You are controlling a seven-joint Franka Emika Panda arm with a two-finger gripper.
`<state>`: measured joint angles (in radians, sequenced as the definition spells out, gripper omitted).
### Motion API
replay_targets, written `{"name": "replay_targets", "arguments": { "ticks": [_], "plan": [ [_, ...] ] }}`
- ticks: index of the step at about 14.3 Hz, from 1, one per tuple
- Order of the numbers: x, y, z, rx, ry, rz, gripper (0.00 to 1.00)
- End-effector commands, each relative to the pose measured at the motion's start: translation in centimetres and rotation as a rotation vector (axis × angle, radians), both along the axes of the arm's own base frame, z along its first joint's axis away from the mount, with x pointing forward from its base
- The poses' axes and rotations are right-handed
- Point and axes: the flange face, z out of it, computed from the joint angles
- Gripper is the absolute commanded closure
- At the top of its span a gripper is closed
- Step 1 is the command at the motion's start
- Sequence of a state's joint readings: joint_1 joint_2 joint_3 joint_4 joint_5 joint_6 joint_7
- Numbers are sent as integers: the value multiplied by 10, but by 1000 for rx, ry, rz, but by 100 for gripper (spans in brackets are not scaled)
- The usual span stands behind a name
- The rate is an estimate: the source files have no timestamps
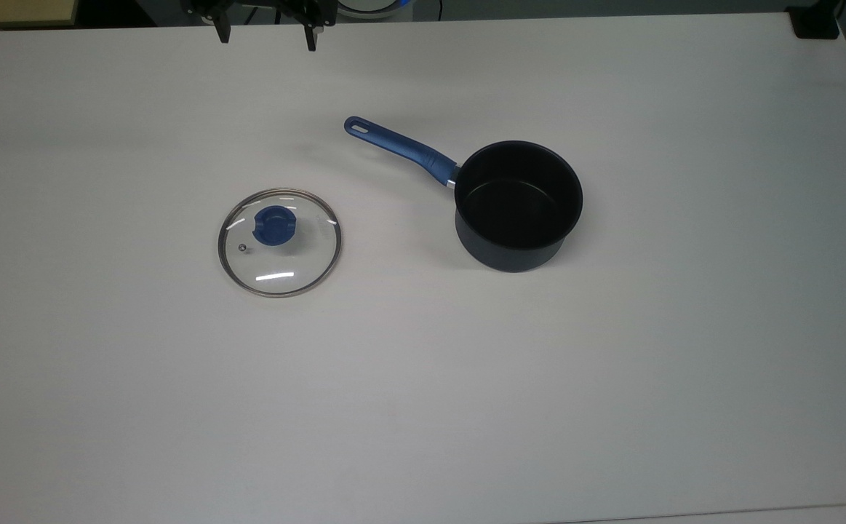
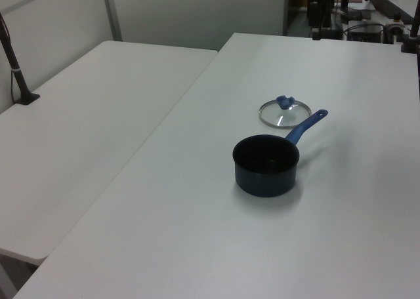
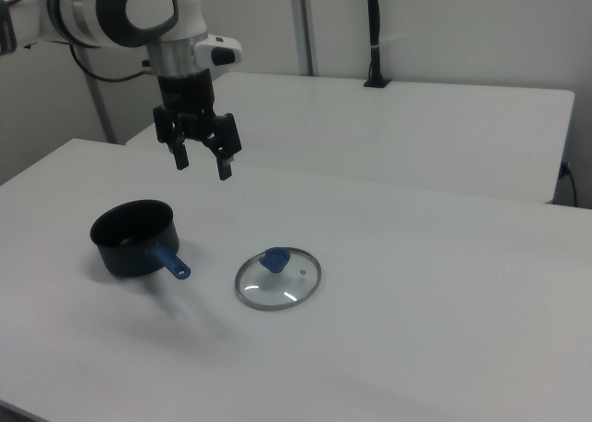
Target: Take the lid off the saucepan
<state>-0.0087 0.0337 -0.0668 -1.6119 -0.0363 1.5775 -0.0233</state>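
Lid (image 1: 279,242): lying flat on table (image 1: 612,378), top view's left of saucepan (image 1: 518,205).
Gripper (image 3: 203,163): hanging spread wide, gripping nothing.
Risk: descending arm nudging glass, sliding it.

White table (image 1: 612,400) carries the lid (image 1: 279,242) lying flat and the saucepan (image 1: 517,205) upright, apart

White arm reaching in from the right view's upper left, wrist vertical, claw (image 3: 203,161) pointing down, fingers spread.
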Motion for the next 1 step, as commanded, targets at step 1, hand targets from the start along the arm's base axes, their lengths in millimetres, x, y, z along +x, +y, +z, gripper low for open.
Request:
{"name": "replay_targets", "arguments": {
  "ticks": [1],
  "plan": [
    [-12,6,-1,-1,31,-4,0]
  ]
}}
